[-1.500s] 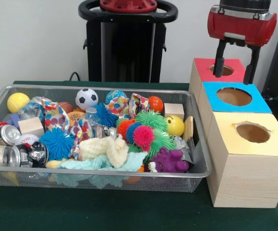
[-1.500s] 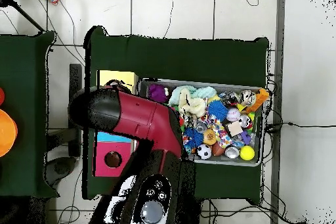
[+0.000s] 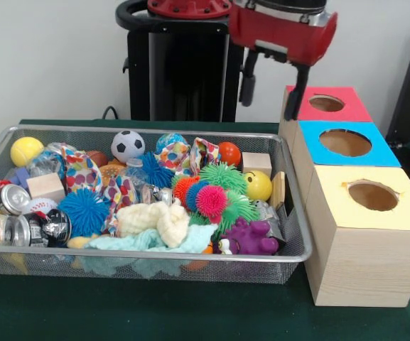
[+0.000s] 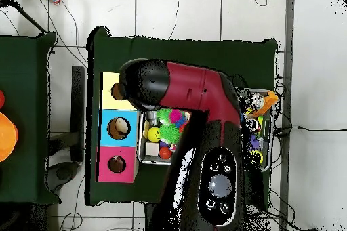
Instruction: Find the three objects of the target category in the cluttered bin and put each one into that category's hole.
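Note:
The wire mesh bin [image 3: 141,253] is full of mixed toys. My gripper [image 3: 272,89] hangs open and empty above the bin's near right corner, just left of the yellow-surround hole on its wooden box. I cannot pick out a tan teddy bear among the clutter. A pale and orange thing [image 4: 266,101] lies at one bin corner in the overhead view; I cannot tell whether it is a plush. There my arm [image 4: 196,99] covers most of the bin [image 4: 265,164] and hides the gripper. The red hole [image 4: 116,164] shows uncovered.
Blue-surround hole [image 3: 345,142] and yellow-surround hole [image 3: 373,195] stand in a row nearer the camera than the red one. In the bin lie spiky balls [image 3: 212,199], cream and mint cloths [image 3: 155,220], a soccer ball [image 3: 127,145], cans [image 3: 13,199] and a purple toy [image 3: 251,238].
My gripper has moved from over the blue and yellow boxes to the left in the front view, to above the bin's near right corner. It stays open and empty.

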